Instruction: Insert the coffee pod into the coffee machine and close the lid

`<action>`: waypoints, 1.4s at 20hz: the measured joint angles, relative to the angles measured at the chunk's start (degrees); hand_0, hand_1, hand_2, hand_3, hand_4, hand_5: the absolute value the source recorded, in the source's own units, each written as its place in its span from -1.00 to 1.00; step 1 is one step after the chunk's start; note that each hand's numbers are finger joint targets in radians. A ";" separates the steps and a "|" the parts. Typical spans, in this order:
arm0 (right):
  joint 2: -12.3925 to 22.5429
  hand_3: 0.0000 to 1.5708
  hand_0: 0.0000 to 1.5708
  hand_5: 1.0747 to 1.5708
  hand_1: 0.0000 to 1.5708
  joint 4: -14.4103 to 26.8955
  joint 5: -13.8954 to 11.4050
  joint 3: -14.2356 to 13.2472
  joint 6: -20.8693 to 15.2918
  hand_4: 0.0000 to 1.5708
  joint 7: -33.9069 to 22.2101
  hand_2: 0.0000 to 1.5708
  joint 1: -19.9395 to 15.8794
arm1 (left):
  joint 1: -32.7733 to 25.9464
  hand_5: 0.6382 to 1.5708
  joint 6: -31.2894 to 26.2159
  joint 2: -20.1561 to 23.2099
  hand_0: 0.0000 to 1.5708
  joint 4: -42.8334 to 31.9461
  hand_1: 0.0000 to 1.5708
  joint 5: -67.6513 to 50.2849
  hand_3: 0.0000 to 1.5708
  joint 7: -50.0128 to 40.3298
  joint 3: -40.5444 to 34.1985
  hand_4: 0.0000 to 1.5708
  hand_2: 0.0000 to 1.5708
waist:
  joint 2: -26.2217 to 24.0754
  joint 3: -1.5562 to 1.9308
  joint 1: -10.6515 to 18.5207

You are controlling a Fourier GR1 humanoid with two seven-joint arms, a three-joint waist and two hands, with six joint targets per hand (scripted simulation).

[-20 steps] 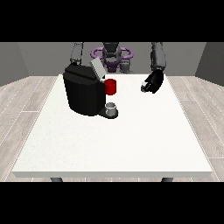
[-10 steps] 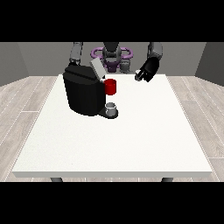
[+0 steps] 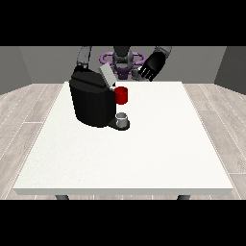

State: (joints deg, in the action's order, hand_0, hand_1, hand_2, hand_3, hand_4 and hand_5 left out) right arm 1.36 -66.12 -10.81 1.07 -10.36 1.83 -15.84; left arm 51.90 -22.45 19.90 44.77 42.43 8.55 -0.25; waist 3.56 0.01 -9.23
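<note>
Now, machine: the black boxy coffee machine (image 3: 92, 102) sits on the big white table (image 3: 144, 153), its grey lid (image 3: 107, 76) tilted up.
Hand: the black hand at the view's right (image 3: 150, 68) is raised, fingers spread, holding nothing.
Cup: a small grey thing (image 3: 123, 118) sits at the machine's base, a cup.
Advice: approach the lid from above.

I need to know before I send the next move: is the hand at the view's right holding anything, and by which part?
It cannot be told: the hand at the view's right is raised above the table's far edge, and nothing plainly shows in it.
</note>
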 measured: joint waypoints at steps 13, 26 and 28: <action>0.80 -1.00 -1.00 1.00 -1.00 -6.10 0.53 0.58 1.33 -1.00 -1.50 -1.00 -4.37 | 12.06 1.00 -2.47 3.28 0.56 -3.03 0.56 -1.82 0.58 -6.29 -5.92 -0.39 0.64 | 4.78 0.00 -6.58; 2.68 -1.00 -1.00 1.00 -1.00 -7.63 1.46 -2.64 0.87 -0.85 -1.80 -1.00 -8.69 | 17.24 1.00 -2.19 4.94 0.52 -5.40 0.52 -1.10 0.56 -5.08 -6.77 -0.41 0.60 | 11.39 0.00 -8.16; 2.62 -1.00 -1.00 1.00 -1.00 -7.32 1.54 -3.04 0.53 -1.00 -1.76 -1.00 -9.31 | 18.38 1.00 -2.81 5.28 0.60 -5.81 0.60 -1.03 0.57 -5.26 -6.84 -0.45 0.65 | 12.10 0.01 -8.16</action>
State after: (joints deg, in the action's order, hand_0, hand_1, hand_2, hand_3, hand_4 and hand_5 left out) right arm 3.98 -73.44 -9.27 -1.97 -9.84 0.08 -25.14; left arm 70.28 -25.26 25.17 38.96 41.40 3.29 -7.09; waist 15.66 0.02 -17.39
